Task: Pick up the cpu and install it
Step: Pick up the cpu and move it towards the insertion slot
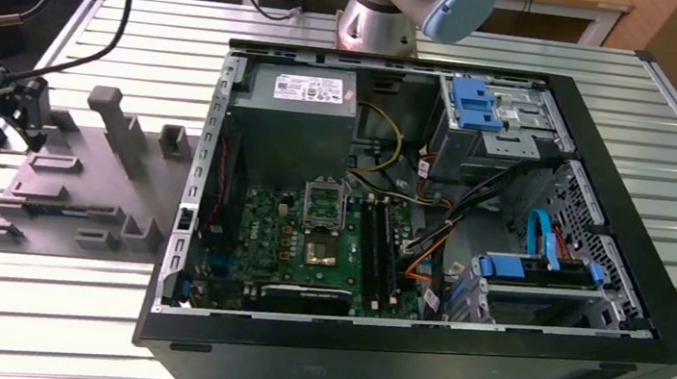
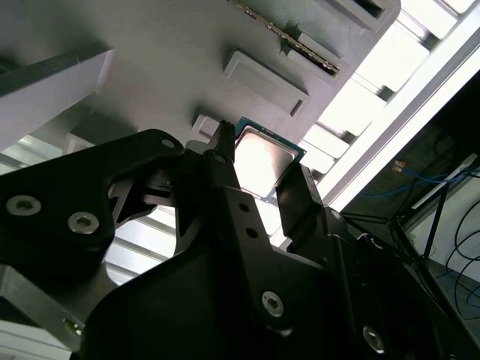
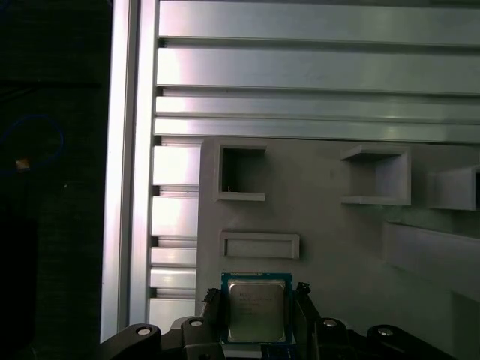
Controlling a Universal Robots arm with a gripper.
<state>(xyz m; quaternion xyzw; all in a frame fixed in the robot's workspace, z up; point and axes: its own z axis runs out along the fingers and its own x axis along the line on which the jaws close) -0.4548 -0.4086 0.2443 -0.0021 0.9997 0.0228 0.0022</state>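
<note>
Silver-grey cpu point(image 3: 256, 311) is seen directly between the jaws of the gripper point(image 3: 257, 298) in both wrist views, over the grey tray point(image 3: 337, 247). Jaws are drawn in narrow against two opposite edges, and the cpu is judged gripped. Its outline is near square, so no long axis is noted. The edge nearest the gripper body is cut off. Whether the cpu is lifted clear of the tray cannot be told.
</note>
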